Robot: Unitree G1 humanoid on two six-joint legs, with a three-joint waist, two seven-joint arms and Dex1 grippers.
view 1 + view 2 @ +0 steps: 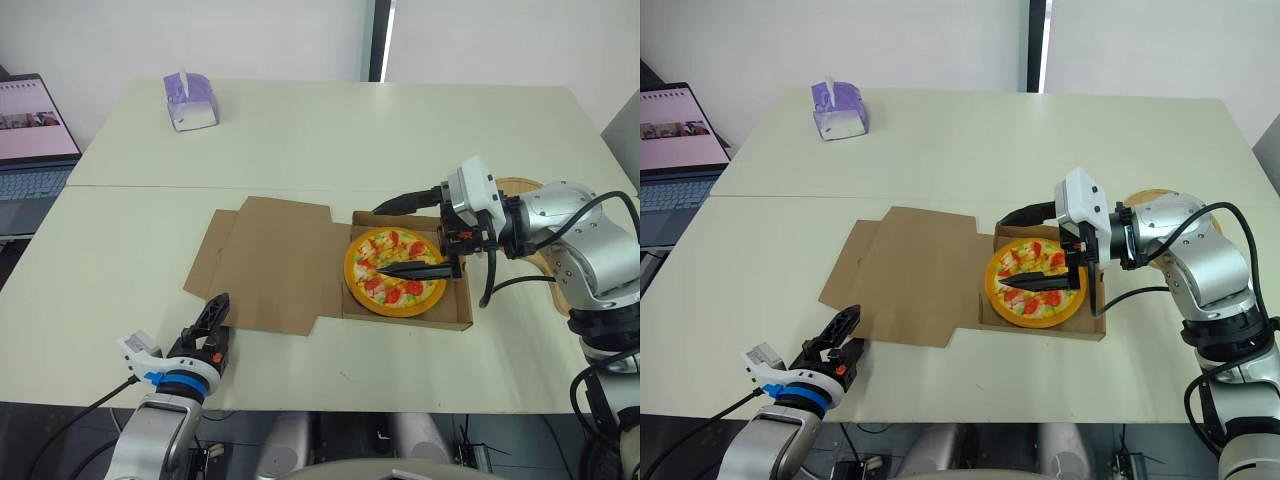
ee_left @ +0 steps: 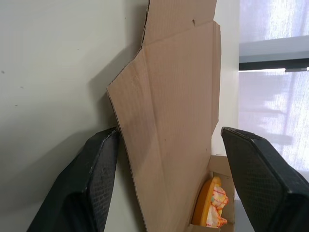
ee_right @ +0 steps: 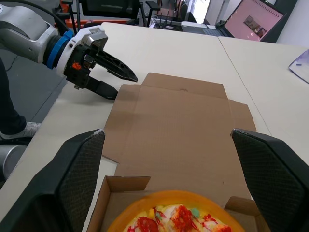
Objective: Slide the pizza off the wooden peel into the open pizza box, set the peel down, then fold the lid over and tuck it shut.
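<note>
My left gripper point(image 1: 212, 322) sits low at the table's point(image 1: 120, 270) near edge, fingers partly open and holding nothing. The lid point(image 1: 270, 262) lies flat just ahead of it and to its right, with its free edge nearest this arm. The hinge runs away from me along the left wall of the box point(image 1: 405, 318), so I judge the fold goes rightward. The pizza point(image 1: 395, 270) is already in the box. My right gripper point(image 1: 378, 240) hovers over it, wide open and empty, forearm reaching in from the right. The peel point(image 1: 520, 186) lies behind that arm.
</note>
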